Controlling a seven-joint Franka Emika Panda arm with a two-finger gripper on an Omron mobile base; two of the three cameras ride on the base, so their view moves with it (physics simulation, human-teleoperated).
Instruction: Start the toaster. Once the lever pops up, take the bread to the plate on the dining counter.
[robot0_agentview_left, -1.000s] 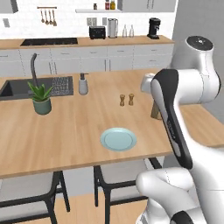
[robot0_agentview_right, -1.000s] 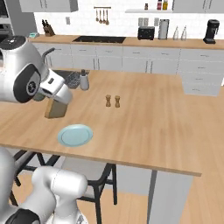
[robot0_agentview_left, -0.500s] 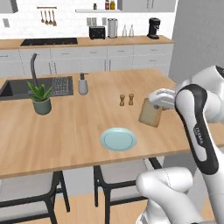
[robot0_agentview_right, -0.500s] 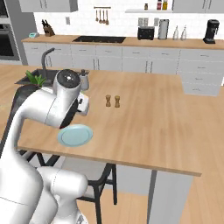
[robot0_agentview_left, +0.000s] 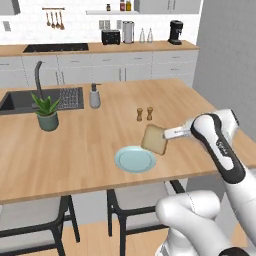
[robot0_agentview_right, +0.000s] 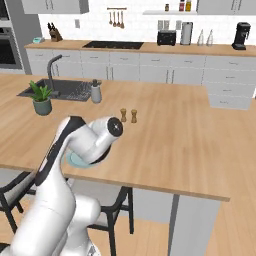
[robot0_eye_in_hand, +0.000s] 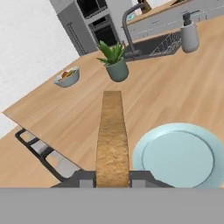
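Bread carried down toward the plate

The tool (robot0_agentview_left: 170, 134), clamped on the bread (robot0_agentview_left: 154, 139), has swung left and lower; the slice now hangs seemingly just above the plate's (robot0_agentview_left: 135, 160) right rim on the counter (robot0_agentview_left: 75, 150).

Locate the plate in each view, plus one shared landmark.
Left base view: the plate lies centre, on the counter's near edge, under the bread.
Right base view: plate at left, mostly hidden behind the arm.
Hand view: plate at lower right, beside the bread.
Shared landmark: the potted plant.
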